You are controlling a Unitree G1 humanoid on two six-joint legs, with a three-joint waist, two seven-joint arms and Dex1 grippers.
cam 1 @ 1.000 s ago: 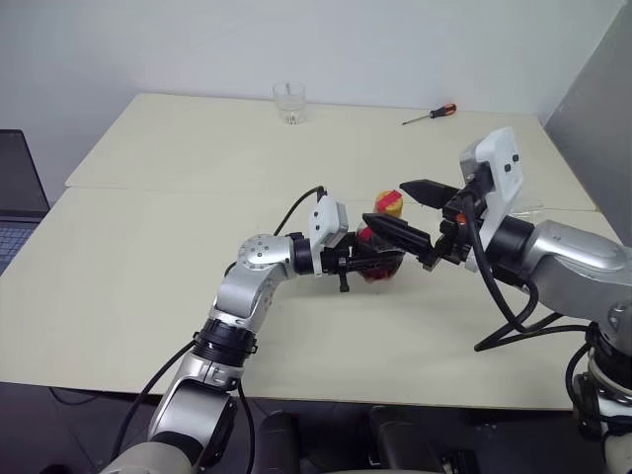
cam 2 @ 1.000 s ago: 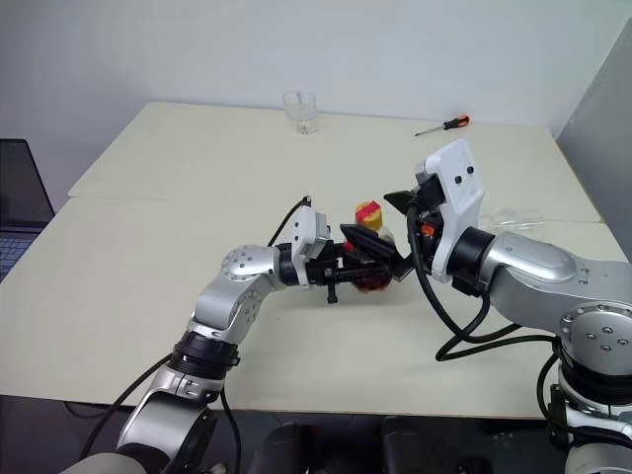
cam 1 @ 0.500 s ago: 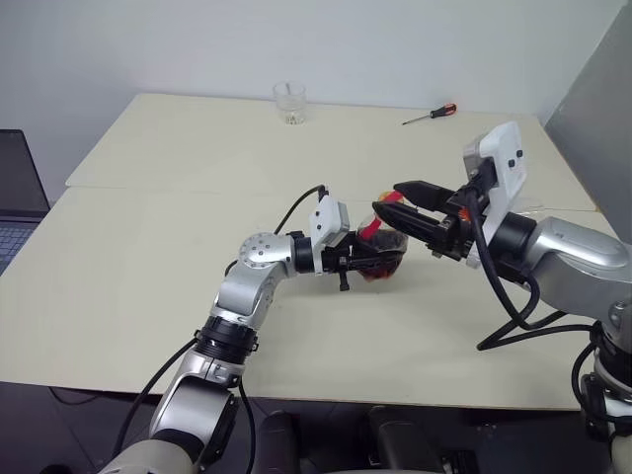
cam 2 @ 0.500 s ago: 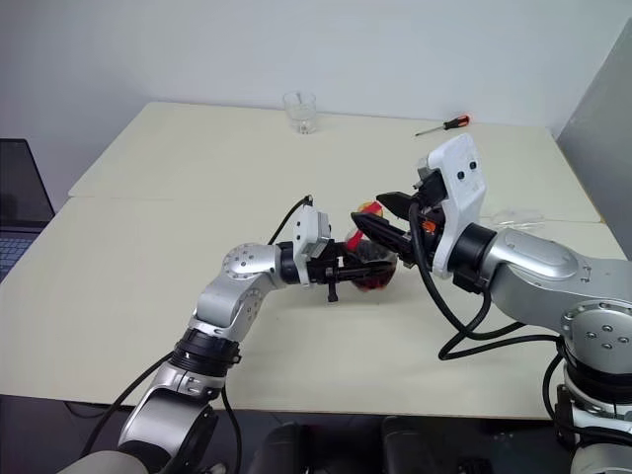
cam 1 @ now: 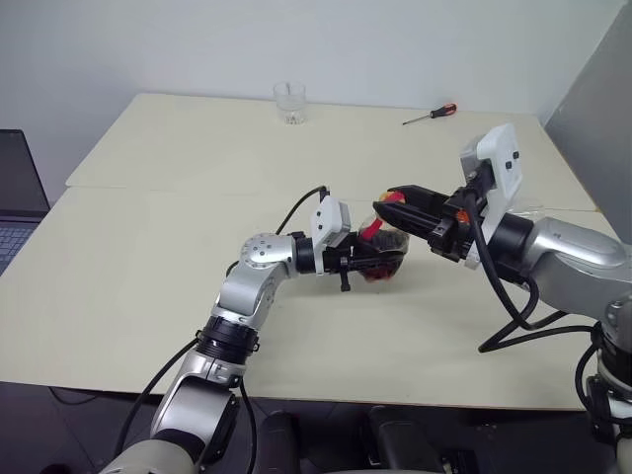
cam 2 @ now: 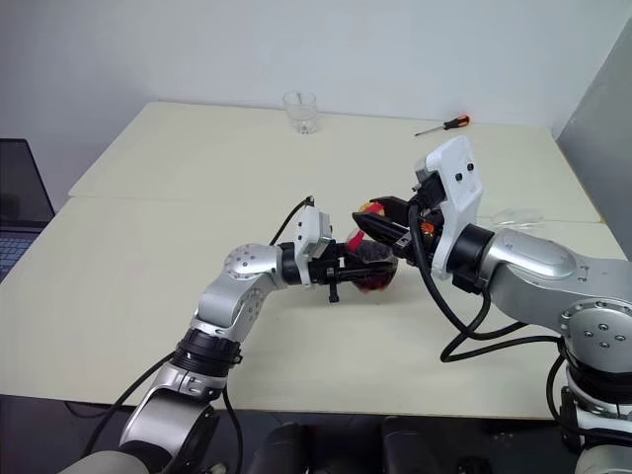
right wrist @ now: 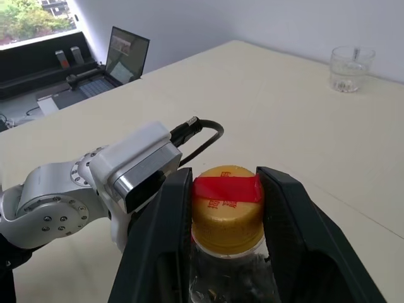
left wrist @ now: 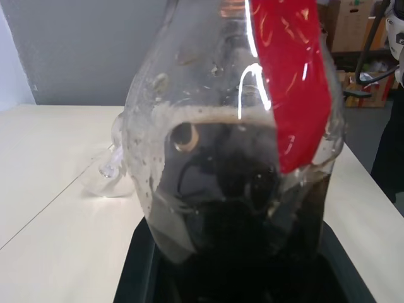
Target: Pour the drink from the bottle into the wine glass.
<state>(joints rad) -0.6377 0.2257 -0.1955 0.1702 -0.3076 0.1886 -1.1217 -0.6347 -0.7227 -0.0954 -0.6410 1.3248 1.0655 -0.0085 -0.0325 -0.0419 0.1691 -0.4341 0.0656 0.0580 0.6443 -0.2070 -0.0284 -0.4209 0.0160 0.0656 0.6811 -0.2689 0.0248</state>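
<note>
The bottle (cam 1: 383, 259) is held upright above the middle of the table, my left gripper (cam 1: 371, 261) shut on its lower body from the left. The dark drink (left wrist: 233, 208) fills its lower half, below the red label (left wrist: 290, 95). From the right, my right gripper (right wrist: 226, 178) reaches over at the bottle's top, and its two black fingers (right wrist: 165, 221) press on either side of the yellow cap (right wrist: 226, 211). A clear glass object (cam 2: 515, 213) lies on the table beyond the right arm; I cannot tell whether it is the wine glass.
A short clear tumbler (cam 1: 289, 102) stands at the table's far edge. A screwdriver (cam 1: 430, 115) with a red handle lies at the back right. A laptop (cam 1: 18, 193) sits off the table's left side. A grey panel (cam 1: 592, 109) rises on the right.
The right gripper's fingers, wide apart a second ago, have drawn together onto the bottle's cap. The left gripper and the bottle have stayed where they were.
</note>
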